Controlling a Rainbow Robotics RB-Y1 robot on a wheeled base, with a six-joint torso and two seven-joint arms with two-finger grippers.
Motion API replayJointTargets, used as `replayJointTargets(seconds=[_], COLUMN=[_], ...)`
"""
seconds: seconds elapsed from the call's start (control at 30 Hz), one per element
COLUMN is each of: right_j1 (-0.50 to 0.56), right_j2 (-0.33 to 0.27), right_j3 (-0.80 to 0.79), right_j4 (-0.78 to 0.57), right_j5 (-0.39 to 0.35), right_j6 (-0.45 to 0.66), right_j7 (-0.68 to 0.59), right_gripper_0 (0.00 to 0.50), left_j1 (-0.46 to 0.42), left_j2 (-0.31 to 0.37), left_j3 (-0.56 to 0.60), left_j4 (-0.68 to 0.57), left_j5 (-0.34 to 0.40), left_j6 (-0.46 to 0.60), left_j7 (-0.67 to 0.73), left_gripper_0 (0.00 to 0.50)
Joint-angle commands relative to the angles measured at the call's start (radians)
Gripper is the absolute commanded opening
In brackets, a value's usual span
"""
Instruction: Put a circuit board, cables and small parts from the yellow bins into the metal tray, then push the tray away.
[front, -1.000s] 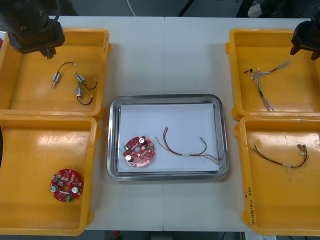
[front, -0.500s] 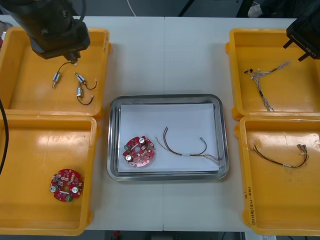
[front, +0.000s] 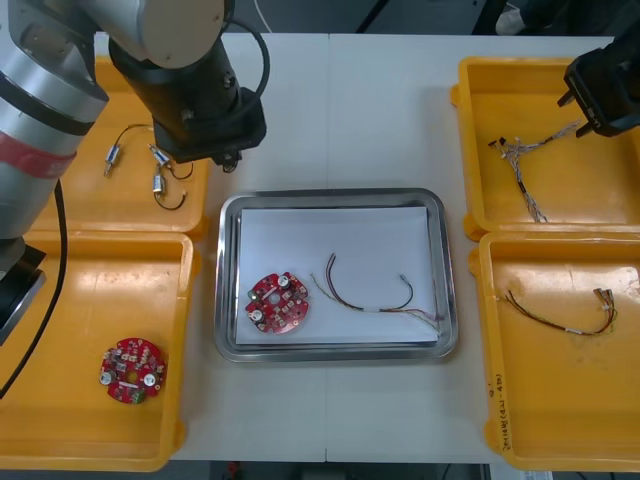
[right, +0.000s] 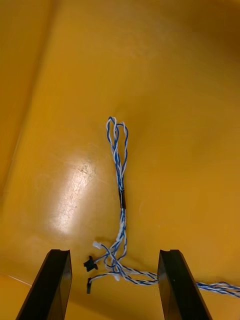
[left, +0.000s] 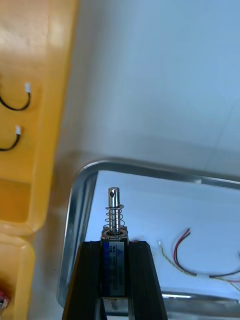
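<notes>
My left gripper (front: 226, 155) hangs over the table just beyond the metal tray's (front: 335, 198) far left corner, shut on a small metal part (left: 114, 215) with a spring and pin sticking out past the fingertips. On the tray's white inside lie a round red circuit board (front: 277, 301) and a red and yellow cable (front: 370, 295). My right gripper (right: 114, 282) stands open above the twisted blue and white cable (right: 120, 197) in the far right yellow bin (front: 480, 130); it touches nothing.
The far left bin (front: 60, 200) holds small metal parts (front: 160, 182) with black leads. Another circuit board (front: 131, 369) lies in the near left bin (front: 60, 440). A red and yellow cable (front: 560, 315) sits in the near right bin (front: 560, 440).
My left arm has swung right, out of the far left bin to the tray's far left corner, carrying the small metal part. My right gripper has come in over the blue and white cable.
</notes>
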Motion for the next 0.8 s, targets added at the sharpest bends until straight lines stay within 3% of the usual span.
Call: replayJointTargets(seconds=[0.03,0.8], right_j1=[-0.060,-0.049], right_j2=[0.017,0.073], right_j3=[-0.043,-0.046], right_j4=[0.016,0.183], right_j5=[0.011,0.026], right_j6=[-0.044,-0.222], right_j7=[-0.024,-0.088], right_gripper_0=[0.500,0.500], left_j1=[0.013,0.168], left_j2=[-0.020,-0.022], left_j3=[-0.055,-0.239], left_j4=[-0.035,-0.076], left_j5=[0.037,-0.055], left_j6=[0.009,-0.207], left_j7=[-0.012,-0.024], left_gripper_0=[0.000,0.001])
